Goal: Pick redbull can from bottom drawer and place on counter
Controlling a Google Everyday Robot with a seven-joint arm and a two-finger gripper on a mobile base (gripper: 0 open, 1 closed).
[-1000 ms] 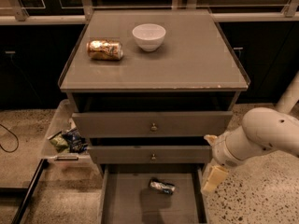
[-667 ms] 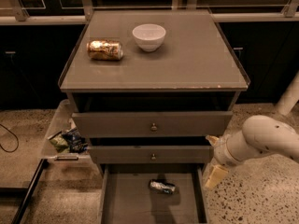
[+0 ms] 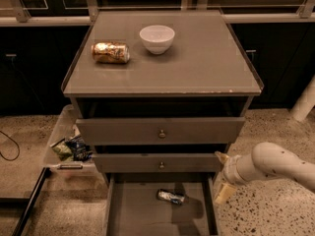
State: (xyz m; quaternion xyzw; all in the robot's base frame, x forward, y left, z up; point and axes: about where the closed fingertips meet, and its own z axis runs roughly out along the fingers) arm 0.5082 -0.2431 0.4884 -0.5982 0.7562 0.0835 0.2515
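Slim silver-and-blue redbull can (image 3: 171, 196) lying sideways in the open grey-brown bottom drawer (image 3: 133, 215), left of and slightly below the pale fingers (image 3: 224, 193), long axis roughly left-right. Fingers spread wide, empty, beyond the drawer's right wall.

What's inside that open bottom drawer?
Only a redbull can, on its side on the floor of the bottom drawer. The middle drawer covers the back part. The gripper, open, hangs outside, beside it.

The claw (image 3: 222, 176) hangs just outside the right wall of the bottom drawer (image 3: 138, 215), whose front end, below the claw, is cut off from view. Left of the claw, the redbull can (image 3: 171, 196) shows lettering too small to read.
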